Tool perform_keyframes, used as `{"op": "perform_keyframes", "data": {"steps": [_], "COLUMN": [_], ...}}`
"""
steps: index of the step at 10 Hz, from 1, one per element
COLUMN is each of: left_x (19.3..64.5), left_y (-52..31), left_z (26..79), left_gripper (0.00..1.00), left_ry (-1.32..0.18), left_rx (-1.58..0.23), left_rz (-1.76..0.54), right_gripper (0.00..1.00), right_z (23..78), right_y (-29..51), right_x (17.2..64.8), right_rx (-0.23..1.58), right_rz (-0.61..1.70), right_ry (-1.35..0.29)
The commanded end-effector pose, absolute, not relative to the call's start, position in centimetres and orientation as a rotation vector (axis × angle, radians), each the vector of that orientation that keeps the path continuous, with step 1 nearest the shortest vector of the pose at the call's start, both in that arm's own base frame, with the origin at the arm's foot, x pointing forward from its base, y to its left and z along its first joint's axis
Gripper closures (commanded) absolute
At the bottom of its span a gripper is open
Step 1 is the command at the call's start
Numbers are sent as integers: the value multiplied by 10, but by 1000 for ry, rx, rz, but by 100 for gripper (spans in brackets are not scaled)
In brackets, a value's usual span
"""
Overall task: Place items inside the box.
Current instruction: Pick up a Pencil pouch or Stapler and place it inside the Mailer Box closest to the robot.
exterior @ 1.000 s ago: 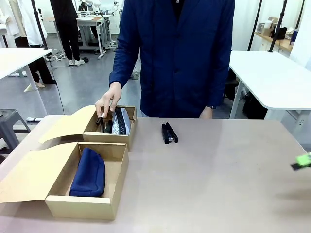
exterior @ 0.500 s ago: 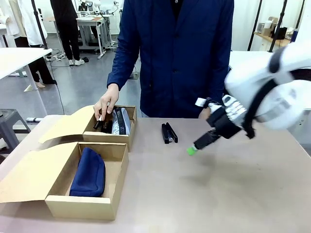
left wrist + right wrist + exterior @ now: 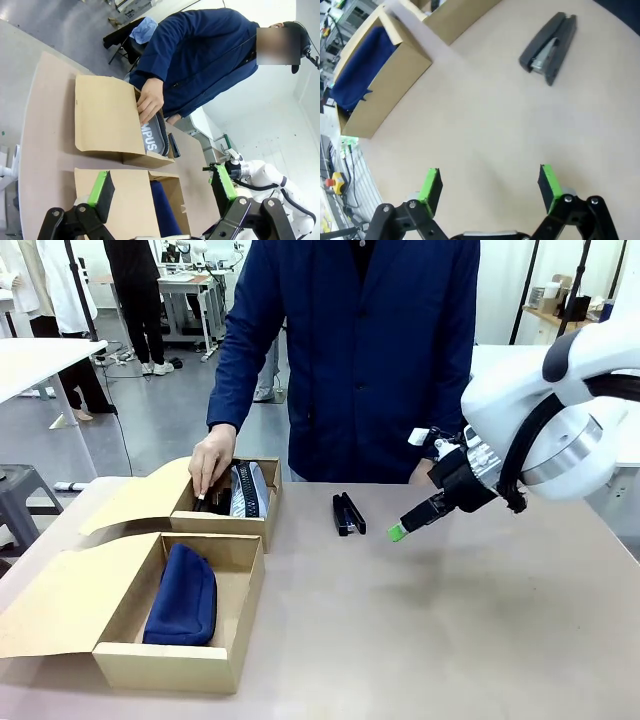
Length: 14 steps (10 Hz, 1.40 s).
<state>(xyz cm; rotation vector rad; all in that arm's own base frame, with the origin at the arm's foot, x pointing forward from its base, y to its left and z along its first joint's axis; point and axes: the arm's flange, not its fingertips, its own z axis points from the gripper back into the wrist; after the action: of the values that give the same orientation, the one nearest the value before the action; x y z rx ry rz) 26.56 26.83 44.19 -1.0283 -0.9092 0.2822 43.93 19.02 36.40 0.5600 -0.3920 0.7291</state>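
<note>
The right fingers (image 3: 431,184) are spread wide with nothing between them, hanging over the bare bench (image 3: 450,620) near the black stapler (image 3: 349,513); that stapler lies loose on the bench, to the right of the far box (image 3: 222,525) and touching neither box. The left fingers (image 3: 101,187) are apart and empty too, up in the air short of the near box (image 3: 170,665). The navy pouch (image 3: 182,595) already lies in the near box. The person's hand (image 3: 212,458) is down in the far box on something dark I cannot make out, next to a dark case with white print (image 3: 248,490).

What I would worry about is the grab. The stapler is hard and slick-looking, a long wedge hinged at one end; fingers closing off-centre or across the taper could make it twist or slip out. A pinch on the top arm alone might let the body swing open; a fingertip coming in too low could simply push it along the smooth bench. If it is meant for the far box, the hand there is in the way. Both boxes are light cardboard with their flaps folded outward, so a bump would likely shove one aside.

The cardboard is matte brown with sharp creases; the pouch is soft fabric, rounded and slumped; the stapler shows a grey metal strip along its side; the finger pads are bright green and look rubbery.
</note>
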Motion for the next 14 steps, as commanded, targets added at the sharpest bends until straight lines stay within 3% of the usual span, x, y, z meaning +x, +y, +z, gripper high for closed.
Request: {"op": "perform_keyframes", "data": {"steps": [1,6,10,14], "left_x": [265,265,265,265], "left_y": [268,268,268,268], "left_z": [442,442,442,442], "left_gripper": [0,0,0,0], "left_ry": [-939,-939,-939,-939], "left_rx": [-1038,-1038,-1038,-1038], "left_rz": [267,267,267,267], "right_gripper": [0,0,0,0], "right_z": [374,374,346,331], "right_y": [214,329,366,365], "right_x": [463,546,587,593], "right_rx": [414,232,203,90], "right_rz": [660,555,443,405], "right_ry": [-363,-163,-151,-230]}}
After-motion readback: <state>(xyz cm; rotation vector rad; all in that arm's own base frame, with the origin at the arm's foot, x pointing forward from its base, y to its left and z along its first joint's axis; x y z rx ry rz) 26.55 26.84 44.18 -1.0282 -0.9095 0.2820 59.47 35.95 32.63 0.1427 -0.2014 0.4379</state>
